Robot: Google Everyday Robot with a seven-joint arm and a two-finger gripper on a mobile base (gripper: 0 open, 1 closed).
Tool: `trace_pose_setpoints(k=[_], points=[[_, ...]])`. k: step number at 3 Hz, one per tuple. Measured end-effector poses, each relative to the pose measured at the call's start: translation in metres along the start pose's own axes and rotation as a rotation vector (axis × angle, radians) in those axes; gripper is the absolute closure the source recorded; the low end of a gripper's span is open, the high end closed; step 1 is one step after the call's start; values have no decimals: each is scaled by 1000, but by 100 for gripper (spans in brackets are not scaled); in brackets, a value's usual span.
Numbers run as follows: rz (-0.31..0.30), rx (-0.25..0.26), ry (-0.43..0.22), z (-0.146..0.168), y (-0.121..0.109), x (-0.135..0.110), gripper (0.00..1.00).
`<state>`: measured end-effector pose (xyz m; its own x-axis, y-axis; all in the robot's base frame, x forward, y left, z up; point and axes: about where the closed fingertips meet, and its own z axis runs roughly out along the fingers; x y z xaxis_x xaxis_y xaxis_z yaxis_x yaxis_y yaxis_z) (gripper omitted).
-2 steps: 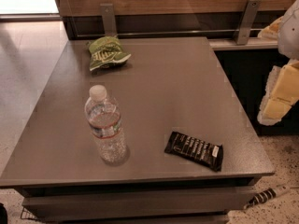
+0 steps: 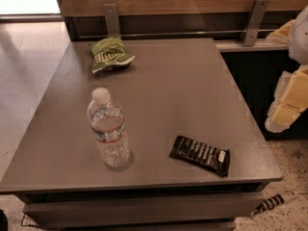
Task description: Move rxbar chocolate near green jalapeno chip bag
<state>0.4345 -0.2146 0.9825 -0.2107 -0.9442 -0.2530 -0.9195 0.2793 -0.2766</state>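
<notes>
Green jalapeno chip bag (image 2: pixel 110 54): way out to the claw's left and further back. It lies crumpled on the far left corner of the table, pale lettering facing up, just in front of the left metal bracket (image 2: pixel 110 18).
Water bottle (image 2: pixel 109 129): standing upright, white cap on, label band round its middle. It is well left of the claw and nearer the front edge, with a good stretch of bare top between it and the bag.
Table (image 2: pixel 183 90): flat grey-brown top carrying all three items. Its right edge runs between them and the claw.
Rxbar chocolate (image 2: pixel 199 155): lying flat near the front right corner, black wrapper, white lettering, small white patch at its right end, set at a slight slant. It is the item nearest the claw, down and to its left, with nothing touching it. It is well apart from the chip bag, diagonally across the top.
Right metal bracket (image 2: pixel 255 20): on the back rail, up and to the left of the claw.
Striped object (image 2: pixel 272 203): black and white, on the speckled floor below the claw. I cannot tell what it is.
Claw (image 2: pixel 288 102): pale yellow and white, at the right edge of view, off the right side of the table and clear of everything on it. Released or clenched? Released.
</notes>
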Motion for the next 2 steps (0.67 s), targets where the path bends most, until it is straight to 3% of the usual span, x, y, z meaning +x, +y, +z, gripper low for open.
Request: trace_pose_setpoints(k=[2], points=[[89, 11, -296, 38, 27, 36, 0]])
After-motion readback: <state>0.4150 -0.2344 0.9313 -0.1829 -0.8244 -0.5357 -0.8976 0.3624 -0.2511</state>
